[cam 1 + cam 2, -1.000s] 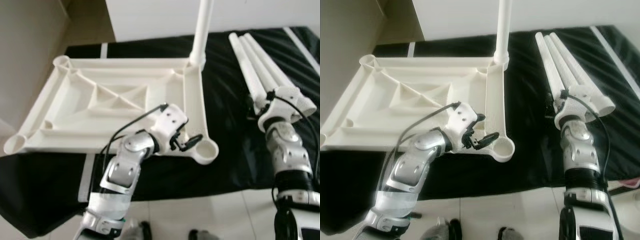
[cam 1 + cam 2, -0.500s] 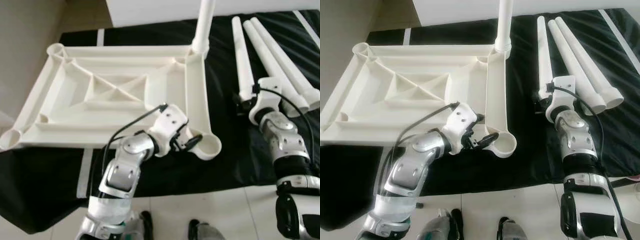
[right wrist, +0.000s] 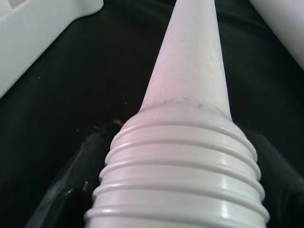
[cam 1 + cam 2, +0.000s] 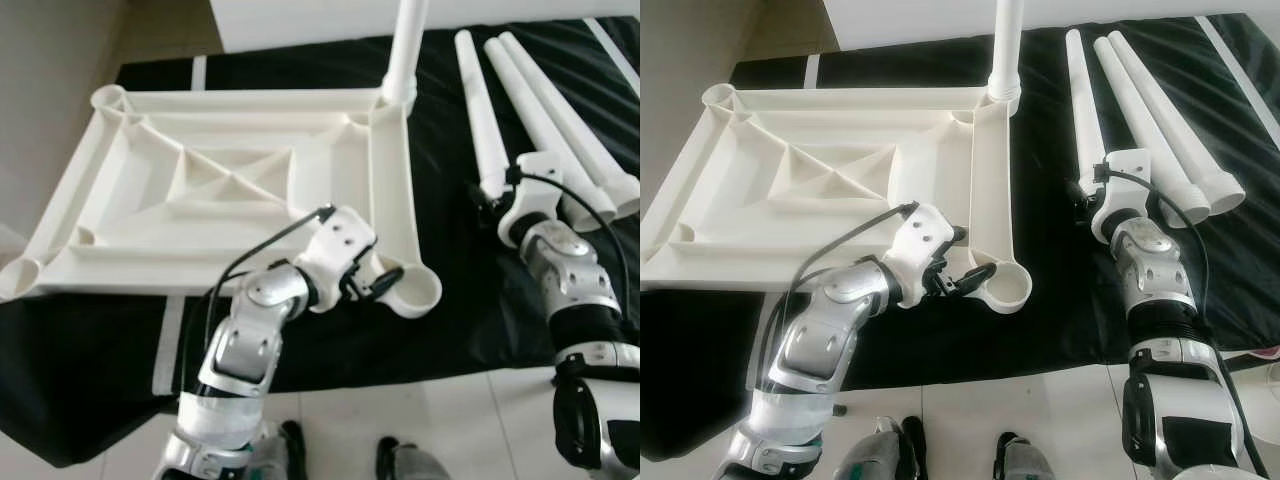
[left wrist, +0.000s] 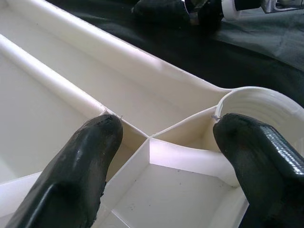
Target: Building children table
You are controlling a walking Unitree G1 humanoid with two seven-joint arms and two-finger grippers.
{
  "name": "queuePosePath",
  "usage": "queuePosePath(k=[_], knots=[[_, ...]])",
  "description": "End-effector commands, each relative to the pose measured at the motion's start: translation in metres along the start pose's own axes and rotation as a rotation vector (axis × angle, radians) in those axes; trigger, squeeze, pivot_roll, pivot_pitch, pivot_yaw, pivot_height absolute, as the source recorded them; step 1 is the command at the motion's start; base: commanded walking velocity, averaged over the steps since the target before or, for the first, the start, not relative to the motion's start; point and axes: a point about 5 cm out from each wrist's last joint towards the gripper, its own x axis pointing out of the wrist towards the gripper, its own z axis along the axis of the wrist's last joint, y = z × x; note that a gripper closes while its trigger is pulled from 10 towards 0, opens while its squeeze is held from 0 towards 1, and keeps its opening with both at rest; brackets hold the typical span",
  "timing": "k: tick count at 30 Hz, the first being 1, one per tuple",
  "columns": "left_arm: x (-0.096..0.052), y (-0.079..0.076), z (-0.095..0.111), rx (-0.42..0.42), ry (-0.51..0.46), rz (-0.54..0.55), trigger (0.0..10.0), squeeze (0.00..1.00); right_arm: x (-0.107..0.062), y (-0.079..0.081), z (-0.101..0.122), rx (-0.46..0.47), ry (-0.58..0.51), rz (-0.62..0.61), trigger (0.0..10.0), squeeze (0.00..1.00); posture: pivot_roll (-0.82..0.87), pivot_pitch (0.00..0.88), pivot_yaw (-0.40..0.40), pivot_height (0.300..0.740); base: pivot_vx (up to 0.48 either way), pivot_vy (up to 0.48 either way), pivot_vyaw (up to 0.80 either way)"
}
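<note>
Left eye view: white ribbed plastic tabletop [image 4: 240, 190] lies upside down on the black-covered surface [image 4: 450, 300], one white leg tube [image 4: 405, 50] upright in its far corner socket. Left gripper [image 4: 372, 285] sits at the near corner socket.

Left wrist view: fingers [image 5: 80, 161] spread open, straddling the socket ribs.

Right wrist view: right gripper [image 3: 175, 190] clasps the threaded end of a loose white leg tube [image 3: 190, 85] lying on the surface.

Both eye views look down from the head at one same scene. Each wrist view sits very close — one by a white corner, one by a ribbed white tube.
</note>
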Motion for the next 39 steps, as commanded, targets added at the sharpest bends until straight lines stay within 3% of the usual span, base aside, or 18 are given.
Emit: queuePosePath(k=[1,2,8,16,18,26,27,28,29,30,32,33,39], knots=[[0.0,0.012,-0.01,-0.016,0.039,0.201,10.0,0.0,-0.005,0.003,-0.016,0.035,0.031,-0.012,4.9,0.0,0.13,0.227,0.057,0.74,0.0,0.0,0.0],[0.0,0.013,-0.009,-0.019,0.034,0.202,10.0,0.0,-0.007,0.005,-0.016,0.049,0.014,-0.015,10.0,0.0,0.12,0.214,0.052,0.74,0.0,0.0,0.0],[0.005,0.02,-0.002,-0.05,-0.008,0.201,10.0,0.0,-0.019,0.016,-0.011,0.049,-0.108,-0.022,10.0,0.0,0.11,0.165,0.035,0.74,0.0,0.0,0.0],[0.008,0.032,0.002,-0.089,-0.036,0.21,10.0,0.0,-0.03,0.027,-0.01,0.035,-0.158,-0.01,10.0,0.0,0.08,0.101,0.016,0.74,0.0,0.0,0.0],[0.009,0.038,0.003,-0.106,-0.053,0.226,10.0,0.0,-0.035,0.034,-0.009,0.056,-0.173,0.007,10.0,0.0,0.06,0.066,0.017,0.74,0.0,0.0,0.0],[0.013,0.038,0.002,-0.114,-0.065,0.227,10.0,0.0,-0.043,0.036,-0.008,0.159,-0.183,-0.014,10.0,0.0,0.04,0.034,0.024,0.74,0.0,0.0,0.0],[0.014,0.04,0.003,-0.111,-0.065,0.226,10.0,0.0,-0.044,0.036,-0.008,0.173,-0.187,-0.016,7.5,0.0,0.04,0.029,0.025,0.74,0.0,0.0,0.0],[0.014,0.04,0.003,-0.111,-0.065,0.226,10.0,0.0,-0.044,0.036,-0.008,0.173,-0.187,-0.016,7.5,0.0,0.04,0.029,0.025,0.74,0.0,0.0,0.0],[0.017,0.043,0.005,-0.094,-0.072,0.223,10.0,0.0,-0.045,0.034,-0.01,0.174,-0.179,-0.053,0.0,0.0,0.03,0.017,0.026,0.74,0.0,0.0,0.0],[0.018,0.043,0.006,-0.094,-0.075,0.221,10.0,0.0,-0.047,0.032,-0.011,0.163,-0.173,-0.066,4.9,0.0,0.03,0.007,0.025,0.74,0.0,0.0,0.0],[0.018,0.043,0.006,-0.094,-0.075,0.221,10.0,0.0,-0.047,0.032,-0.011,0.163,-0.173,-0.066,4.9,0.0,0.03,0.007,0.025,0.74,0.0,0.0,0.0],[0.018,0.043,0.007,-0.095,-0.082,0.219,10.0,0.0,-0.048,0.032,-0.011,0.15,-0.172,-0.067,10.0,0.0,0.03,0.001,0.025,0.74,0.0,0.0,0.0],[0.019,0.046,0.009,-0.107,-0.096,0.2,10.0,0.0,-0.05,0.031,-0.006,0.07,-0.204,-0.086,10.0,0.0,0.04,0.0,0.025,0.74,0.0,0.0,0.0]])
